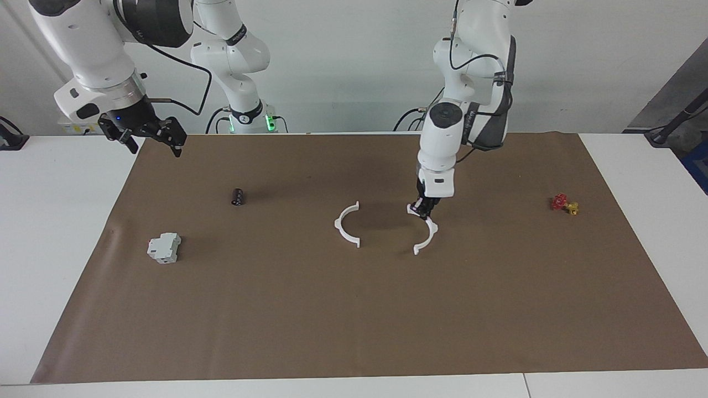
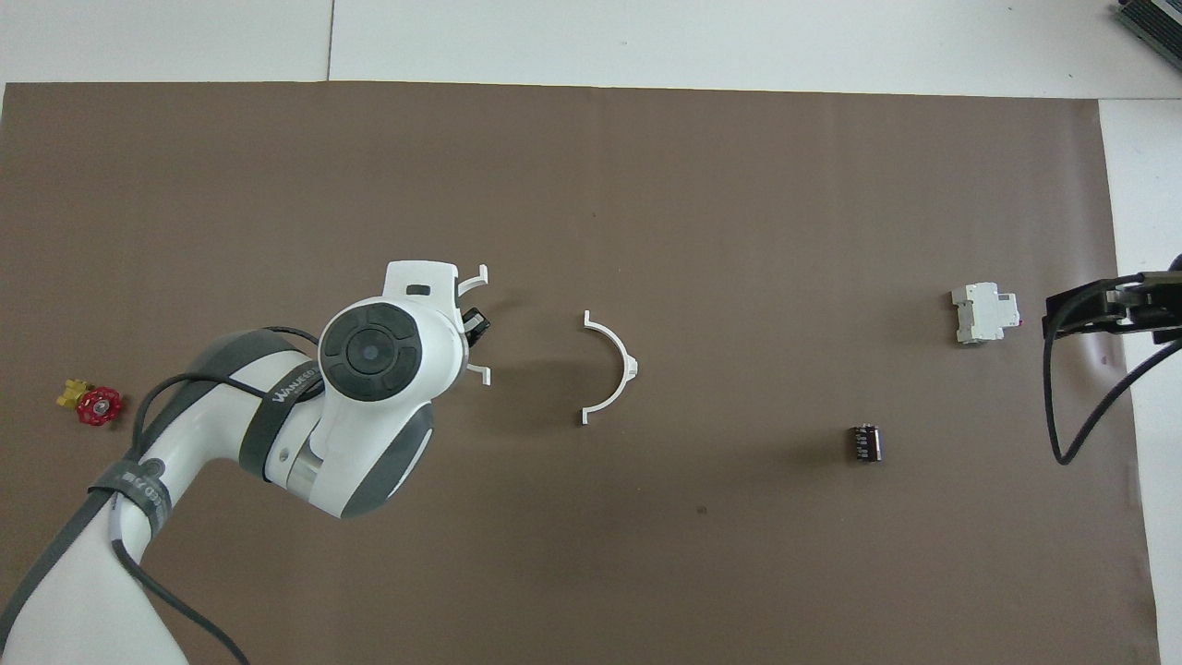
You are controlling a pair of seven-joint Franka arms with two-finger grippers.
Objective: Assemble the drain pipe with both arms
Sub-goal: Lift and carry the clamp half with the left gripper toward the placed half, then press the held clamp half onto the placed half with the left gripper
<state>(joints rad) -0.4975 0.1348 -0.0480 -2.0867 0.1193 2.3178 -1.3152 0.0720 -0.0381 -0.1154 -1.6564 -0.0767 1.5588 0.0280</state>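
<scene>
The drain pipe is two thin white half-rings. One half-ring [image 1: 347, 224] [image 2: 615, 366] lies flat at the middle of the brown mat. My left gripper [image 1: 423, 209] [image 2: 475, 323] is shut on the second half-ring [image 1: 426, 234] [image 2: 477, 372] and holds it low over the mat, a short gap from the lying one on the left arm's side, open sides facing each other. In the overhead view the left wrist covers most of the held piece. My right gripper [image 1: 150, 145] [image 2: 1108, 305] hangs open and empty over the mat's edge at the right arm's end.
A grey-white boxy block [image 1: 164, 247] [image 2: 986, 312] and a small black cylinder [image 1: 237, 197] [image 2: 865, 442] lie toward the right arm's end. A red-and-yellow valve [image 1: 564, 204] [image 2: 92, 404] sits near the left arm's end. The brown mat [image 1: 354, 320] covers the table.
</scene>
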